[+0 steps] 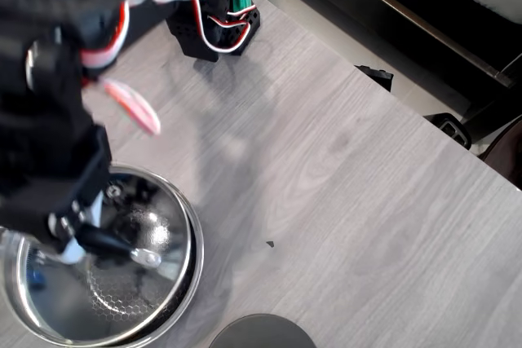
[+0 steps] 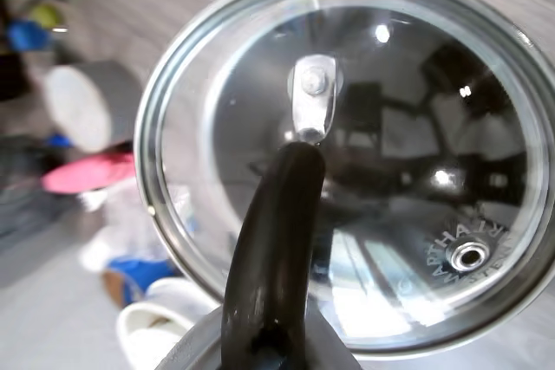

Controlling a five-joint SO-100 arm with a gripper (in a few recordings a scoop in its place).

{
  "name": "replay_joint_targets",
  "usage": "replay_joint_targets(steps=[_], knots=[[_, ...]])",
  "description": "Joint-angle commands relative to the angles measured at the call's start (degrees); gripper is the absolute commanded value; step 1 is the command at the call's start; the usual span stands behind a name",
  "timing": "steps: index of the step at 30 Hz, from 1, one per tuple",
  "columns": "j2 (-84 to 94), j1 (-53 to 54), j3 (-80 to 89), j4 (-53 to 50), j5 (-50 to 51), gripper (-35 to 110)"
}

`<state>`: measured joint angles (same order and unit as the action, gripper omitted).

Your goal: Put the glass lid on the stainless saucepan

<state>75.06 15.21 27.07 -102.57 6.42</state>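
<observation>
Here the glass lid (image 1: 122, 270) is seen over the stainless saucepan (image 1: 175, 307), at the wooden table's (image 1: 342, 201) lower left. The gripper (image 1: 77, 238) is clamped on the lid's black handle (image 2: 269, 257). A dark grey disc (image 1: 261, 332) is seen nearby.

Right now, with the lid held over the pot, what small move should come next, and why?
Probably lower it a little, then open. In the overhead view the pincer grips the black handle of the glass lid, which already lies over the stainless saucepan, rims nearly matching. Whether it is fully seated, I cannot tell.
</observation>
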Motion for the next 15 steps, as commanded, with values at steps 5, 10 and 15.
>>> replay_joint_targets(steps=[5,10,15], knots=[[-0.62,0.88,-3.25,1.67,-1.05,7],[-7.21,-0.44,-3.25,1.93,-0.79,10],[-10.37,-1.23,-4.39,1.67,-1.05,13]])
